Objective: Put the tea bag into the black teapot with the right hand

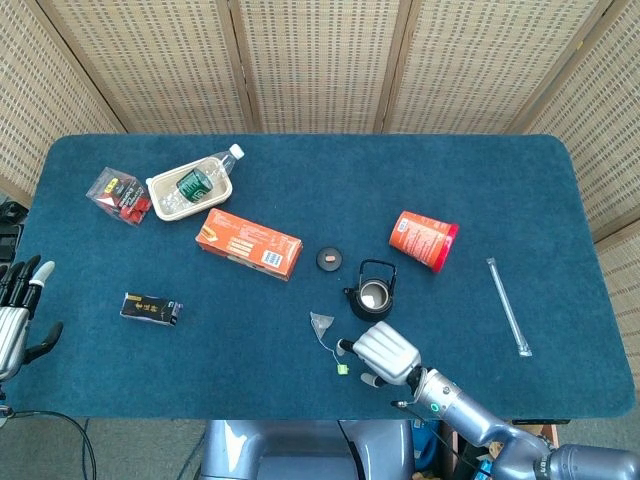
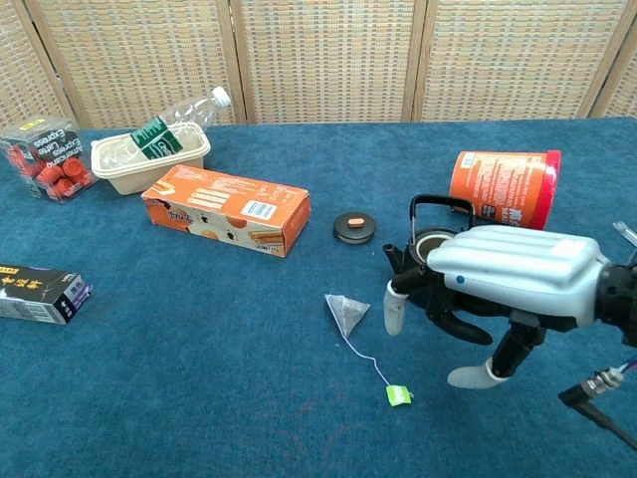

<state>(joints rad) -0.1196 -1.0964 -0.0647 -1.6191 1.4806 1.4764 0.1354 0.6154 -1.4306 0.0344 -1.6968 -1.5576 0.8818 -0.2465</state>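
The fingers (image 2: 392, 304) of the right hand (image 2: 503, 289) are spread and curved downward with nothing between them, the foremost tip hanging just beside the small translucent pyramid tea bag (image 2: 345, 311), close to it but apparently not touching. The tea bag lies on the dark blue felt-covered surface (image 2: 199, 378), with its thin white string (image 2: 363, 356) trailing toward the near edge to a small green paper tag (image 2: 399, 395). Directly behind the hand stands the small black cast-iron teapot (image 2: 426, 239), upright with its wire handle raised and its mouth uncovered; its round black lid with an orange knob (image 2: 354, 226) rests apart on the surface to the left. In the head view the right hand (image 1: 384, 352) sits just in front of the teapot, to the right of the tea bag (image 1: 321, 323). The step in hand looks like the reach for the tea bag, with the grasp not yet made. The next move calls for lowering the fingers over the pouch or its string, pinching gently, then lifting and carrying it the short way back over the open mouth without knocking the pot. The left hand (image 1: 17, 315) rests at the far left edge, fingers apart, holding nothing.
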